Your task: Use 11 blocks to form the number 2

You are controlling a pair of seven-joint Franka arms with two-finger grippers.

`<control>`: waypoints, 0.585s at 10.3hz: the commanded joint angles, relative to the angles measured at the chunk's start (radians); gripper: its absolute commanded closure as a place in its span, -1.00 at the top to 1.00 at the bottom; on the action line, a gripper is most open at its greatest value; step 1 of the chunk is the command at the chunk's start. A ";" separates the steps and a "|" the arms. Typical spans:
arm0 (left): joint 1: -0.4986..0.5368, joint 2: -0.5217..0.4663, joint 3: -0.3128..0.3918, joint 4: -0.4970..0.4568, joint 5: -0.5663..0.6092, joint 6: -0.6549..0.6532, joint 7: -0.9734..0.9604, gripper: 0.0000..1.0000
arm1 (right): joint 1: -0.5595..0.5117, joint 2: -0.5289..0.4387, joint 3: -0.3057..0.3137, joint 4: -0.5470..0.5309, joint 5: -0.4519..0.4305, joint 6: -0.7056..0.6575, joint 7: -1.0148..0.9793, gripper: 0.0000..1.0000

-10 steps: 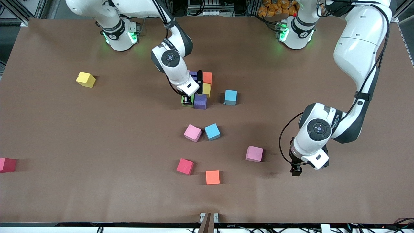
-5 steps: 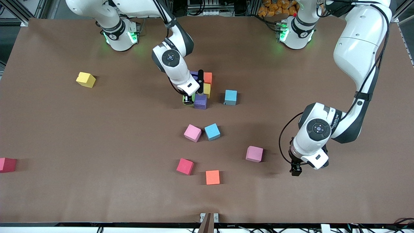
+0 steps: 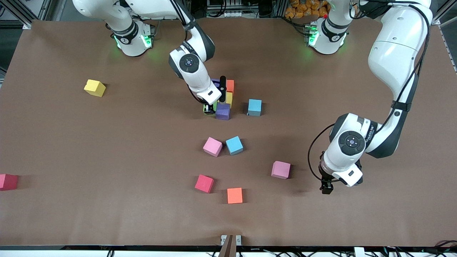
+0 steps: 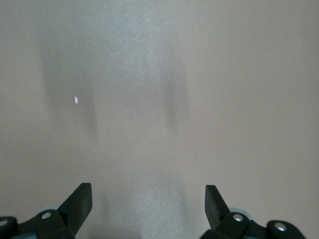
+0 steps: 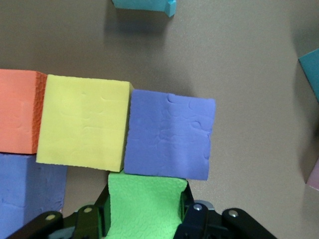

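- A dark red block (image 3: 8, 181) sat at the counter's (image 3: 107, 214) edge, at the right arm's end.
- A yellow block (image 3: 95, 87) lay alone, farther from the front camera than that red one and well apart from everything else.
- The right claw (image 3: 210, 109) was down at the cluster in the middle of the counter, pinching the green block (image 5: 145, 203), which touched a purple block (image 3: 222, 111).
- Touching that purple block stood another yellow block (image 3: 229, 99), then an orange block (image 3: 230, 85), with a 2nd purple block (image 5: 27, 186) next to them, mostly hidden by the arm in the front view.
- A blue block (image 3: 255, 107) stood just beside the cluster, toward the left arm's end, not touching it.
- Nearer the front camera, a pink block (image 3: 212, 146) and a 2nd blue block (image 3: 234, 145) sat nearly touching.
- Nearer still lay a red block (image 3: 204, 183) and a 2nd orange block (image 3: 235, 195), close together but apart.
- Another pink block (image 3: 281, 169) rested between those 2 and the left arm.
- The left claw (image 3: 326, 188) hung waiting over bare counter near that pink block, fingers (image 4: 79, 201) spread wide with nothing between them.
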 commanded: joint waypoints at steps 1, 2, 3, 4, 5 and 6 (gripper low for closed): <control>-0.004 -0.009 0.004 -0.011 -0.002 0.005 -0.016 1.00 | 0.010 0.004 0.003 -0.005 0.021 0.020 0.002 -1.00; -0.004 -0.009 0.004 -0.011 -0.002 0.005 -0.016 1.00 | 0.010 0.004 0.005 -0.005 0.021 0.021 0.002 -1.00; -0.005 -0.009 0.006 -0.011 -0.002 0.005 -0.016 1.00 | 0.010 0.004 0.005 -0.005 0.021 0.021 0.002 -1.00; -0.005 -0.009 0.006 -0.011 -0.002 0.004 -0.016 1.00 | 0.010 0.004 0.011 -0.005 0.021 0.021 0.002 -1.00; -0.005 -0.009 0.004 -0.011 -0.002 0.005 -0.016 1.00 | 0.010 0.004 0.011 -0.005 0.021 0.021 0.002 -1.00; -0.005 -0.009 0.004 -0.011 -0.002 0.005 -0.016 1.00 | 0.010 0.004 0.011 -0.005 0.021 0.021 0.002 -1.00</control>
